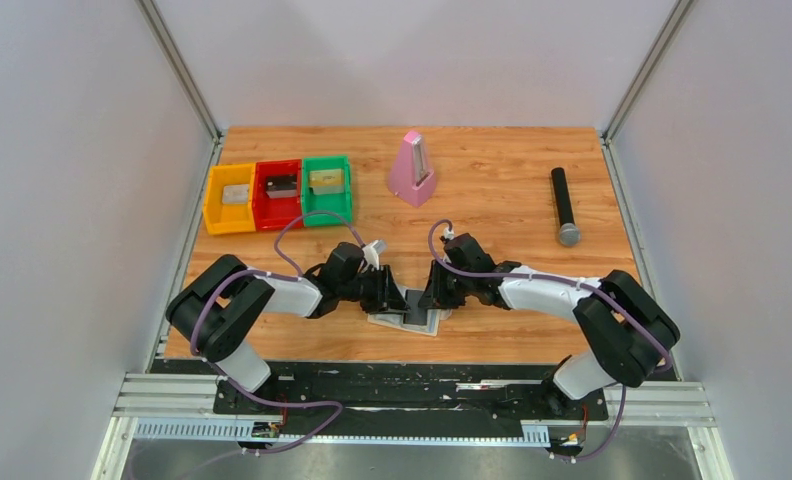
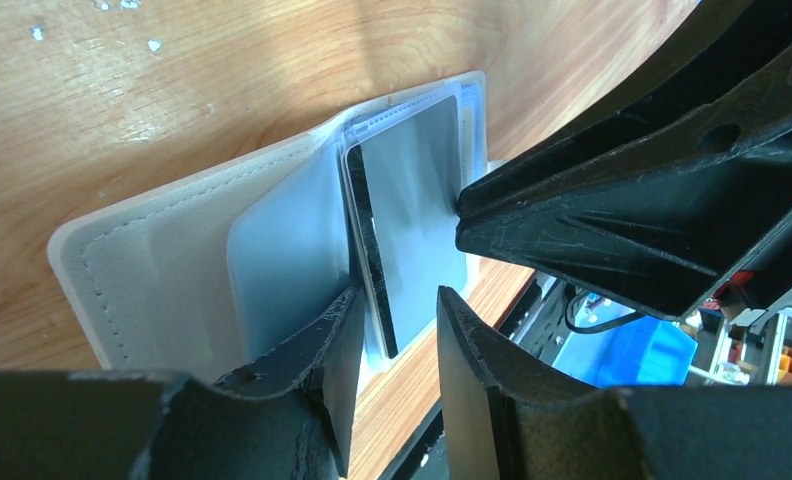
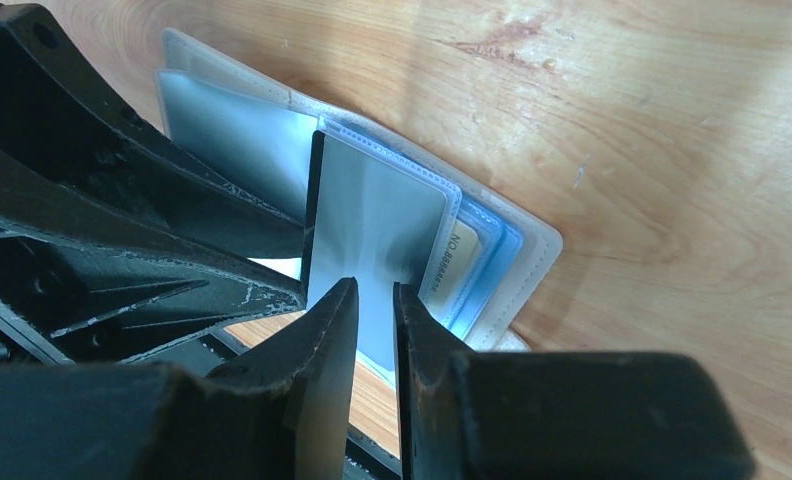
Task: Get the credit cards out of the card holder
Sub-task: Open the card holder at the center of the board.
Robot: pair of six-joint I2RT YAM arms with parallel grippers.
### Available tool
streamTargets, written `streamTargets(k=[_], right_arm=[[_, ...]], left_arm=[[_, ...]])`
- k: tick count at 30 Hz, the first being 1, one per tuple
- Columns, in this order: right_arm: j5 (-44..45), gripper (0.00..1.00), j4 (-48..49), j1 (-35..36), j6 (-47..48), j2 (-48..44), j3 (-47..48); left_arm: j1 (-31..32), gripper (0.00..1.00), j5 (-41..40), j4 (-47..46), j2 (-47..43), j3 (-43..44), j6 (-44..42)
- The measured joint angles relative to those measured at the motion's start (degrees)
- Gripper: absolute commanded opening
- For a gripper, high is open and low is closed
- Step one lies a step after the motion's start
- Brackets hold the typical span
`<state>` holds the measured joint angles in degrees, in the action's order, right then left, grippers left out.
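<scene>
The card holder (image 1: 429,322) lies open near the table's front edge, cream outside (image 2: 142,270) with pale blue panels (image 3: 232,130). A clear sleeve page stands up from it. The dark grey-black card (image 2: 370,250) sits in that sleeve, its edge showing in the right wrist view (image 3: 312,200). The yellow-gold card (image 3: 462,255) peeks from a pocket behind it. My left gripper (image 2: 397,305) is open, with its jaws on either side of the dark card's lower end. My right gripper (image 3: 375,290) is nearly shut, its fingertips over the sleeve. In the top view the left gripper (image 1: 400,300) and the right gripper (image 1: 430,297) meet over the holder.
Yellow (image 1: 230,198), red (image 1: 278,193) and green (image 1: 327,188) bins stand at the back left, each with something small inside. A pink metronome (image 1: 411,170) stands at the back centre. A black microphone (image 1: 564,207) lies at the right.
</scene>
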<state>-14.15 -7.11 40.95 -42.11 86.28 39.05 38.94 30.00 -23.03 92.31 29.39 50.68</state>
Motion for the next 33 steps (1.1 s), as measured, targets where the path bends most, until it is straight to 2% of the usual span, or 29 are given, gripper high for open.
streamTargets(k=[7, 11, 15, 19, 27, 33], right_arm=[[-0.11, 0.2, 1.25, 0.0, 0.26, 0.55, 0.0], [-0.11, 0.2, 1.6, 0.0, 0.24, 0.66, 0.0], [-0.09, 0.21, 1.64, 0.0, 0.24, 0.63, -0.02], [-0.07, 0.21, 1.81, 0.0, 0.22, 0.5, -0.22], [0.52, 0.21, 2.08, 0.0, 0.22, -0.2, -0.87], [0.66, 0.22, 2.99, 0.0, 0.24, -0.5, -1.57]], left_arm=[[0.0, 0.39, -0.02, -0.24, 0.11, 0.0, 0.0], [0.0, 0.31, -0.09, -0.94, 0.11, -0.33, 0.52], [-0.07, 0.2, -0.17, -3.17, 0.59, -1.62, 2.01], [-0.09, 0.01, -0.11, -3.72, 0.94, -1.99, 2.99], [-0.04, 0.0, -0.35, -3.41, 0.76, -2.01, 2.97], [0.0, 0.0, -3.1, 1.53, -3.17, -2.03, 0.81]])
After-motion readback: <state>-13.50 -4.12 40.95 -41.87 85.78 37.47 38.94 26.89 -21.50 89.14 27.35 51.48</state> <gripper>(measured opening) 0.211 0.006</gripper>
